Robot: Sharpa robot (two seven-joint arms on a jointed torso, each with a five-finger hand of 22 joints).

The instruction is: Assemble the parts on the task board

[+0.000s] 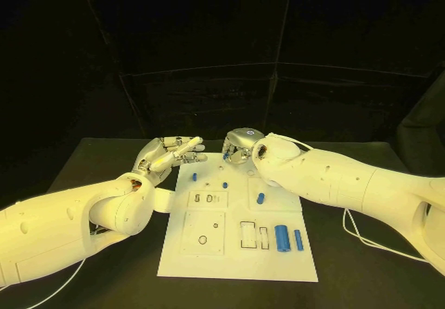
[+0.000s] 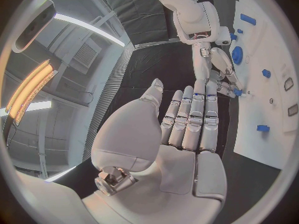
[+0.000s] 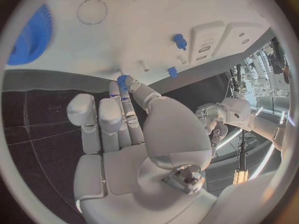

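The white task board (image 1: 232, 264) lies in the middle of the black table. My right hand (image 1: 243, 145) hovers over the board's far edge and pinches a small blue toothed part (image 3: 122, 78) between thumb and fingertips, just above the board (image 3: 156, 15). A large blue gear (image 3: 28, 35) lies flat on the board close by. My left hand (image 1: 172, 154) is raised beside the board's far left corner, fingers straight and side by side, holding nothing. The left wrist view shows the right hand (image 2: 215, 64) with the small blue part (image 2: 238, 91) at its fingertips.
Two small blue pegs (image 1: 195, 175) (image 1: 224, 185) and a short blue cylinder (image 1: 260, 198) lie on the board's far half. Two longer blue cylinders (image 1: 281, 238) (image 1: 298, 239) lie near its right edge beside rectangular slots (image 1: 247, 234). A white cable (image 1: 361, 238) trails on the table.
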